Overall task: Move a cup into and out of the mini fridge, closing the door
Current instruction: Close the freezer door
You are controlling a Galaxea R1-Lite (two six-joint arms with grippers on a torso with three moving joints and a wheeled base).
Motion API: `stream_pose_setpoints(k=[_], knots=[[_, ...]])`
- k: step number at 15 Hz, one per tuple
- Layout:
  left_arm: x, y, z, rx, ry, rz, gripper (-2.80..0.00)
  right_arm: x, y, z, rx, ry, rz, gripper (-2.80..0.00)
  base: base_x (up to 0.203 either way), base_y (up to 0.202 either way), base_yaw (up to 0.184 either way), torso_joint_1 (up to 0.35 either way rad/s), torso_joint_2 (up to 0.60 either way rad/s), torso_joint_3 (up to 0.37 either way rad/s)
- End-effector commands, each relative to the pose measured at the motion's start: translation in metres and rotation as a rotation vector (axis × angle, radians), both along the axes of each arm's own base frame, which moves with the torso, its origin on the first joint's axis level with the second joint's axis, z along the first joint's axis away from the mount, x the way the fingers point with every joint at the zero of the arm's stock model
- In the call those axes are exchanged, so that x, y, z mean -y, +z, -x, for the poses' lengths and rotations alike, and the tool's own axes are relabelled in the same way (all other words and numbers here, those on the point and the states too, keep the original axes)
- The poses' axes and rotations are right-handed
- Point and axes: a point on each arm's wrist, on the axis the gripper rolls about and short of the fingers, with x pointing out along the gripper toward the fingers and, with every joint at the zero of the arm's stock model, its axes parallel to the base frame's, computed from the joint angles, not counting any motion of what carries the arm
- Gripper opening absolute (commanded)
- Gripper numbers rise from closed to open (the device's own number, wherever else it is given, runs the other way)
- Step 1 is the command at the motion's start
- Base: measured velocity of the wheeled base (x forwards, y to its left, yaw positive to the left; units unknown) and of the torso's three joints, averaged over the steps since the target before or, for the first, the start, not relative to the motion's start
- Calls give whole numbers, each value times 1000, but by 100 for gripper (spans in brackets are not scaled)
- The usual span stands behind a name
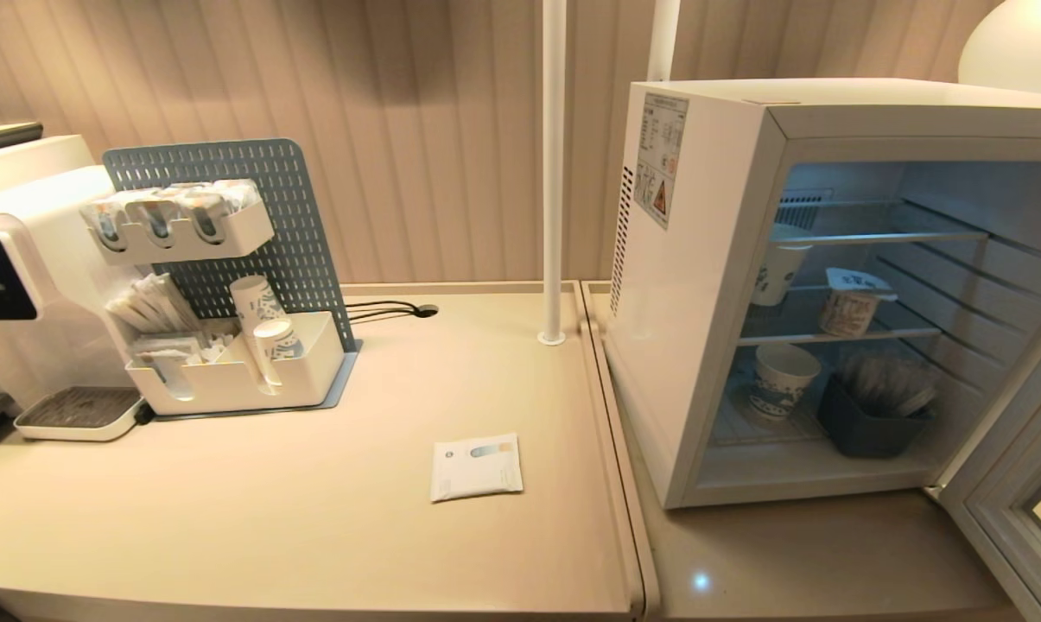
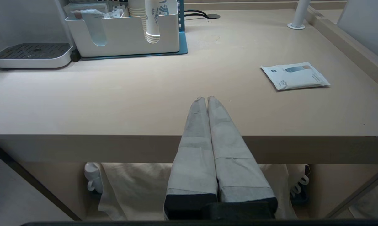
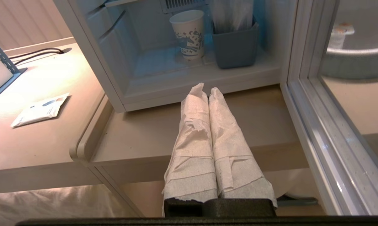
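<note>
The white mini fridge (image 1: 701, 285) stands on the right counter with its door (image 1: 1017, 510) swung wide open to the right. The cup (image 1: 848, 307), white with a flat lid, sits on the middle wire shelf inside. Neither arm shows in the head view. My right gripper (image 3: 206, 88) is shut and empty, low in front of the fridge's (image 3: 201, 84) bottom sill, beside the open door (image 3: 320, 125). The left gripper (image 2: 206, 99) is shut and empty at the front edge of the left table (image 2: 145, 103).
Inside the fridge are patterned paper cups (image 1: 781, 380) (image 3: 189, 33) and a dark blue bin (image 1: 870, 423). On the left table lie a white packet (image 1: 477, 466), a pegboard organiser (image 1: 235, 363) with cups and sachets, a white dispenser (image 1: 19, 285) and a white pole (image 1: 554, 173).
</note>
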Motion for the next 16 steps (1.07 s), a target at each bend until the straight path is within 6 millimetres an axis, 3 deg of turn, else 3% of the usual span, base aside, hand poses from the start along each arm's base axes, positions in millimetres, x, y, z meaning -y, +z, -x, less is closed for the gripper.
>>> stream_pose_setpoints(k=[1,8,14,16], knots=[[0,0,1,11,0,0,-280,0,0,0,-1,-1,-3,-280,0,0,0,0,0,0],[0,0,0,-2,0,0,-280,0,-3,-1,-17,22,238,-280,0,0,0,0,0,0],[0,0,0,-2,0,0,-280,0,-4,-1,-22,21,217,-280,0,0,0,0,0,0],[0,0,0,-2,0,0,-280,0,-4,-1,-23,20,215,-280,-139,0,-1,2,9,2]])
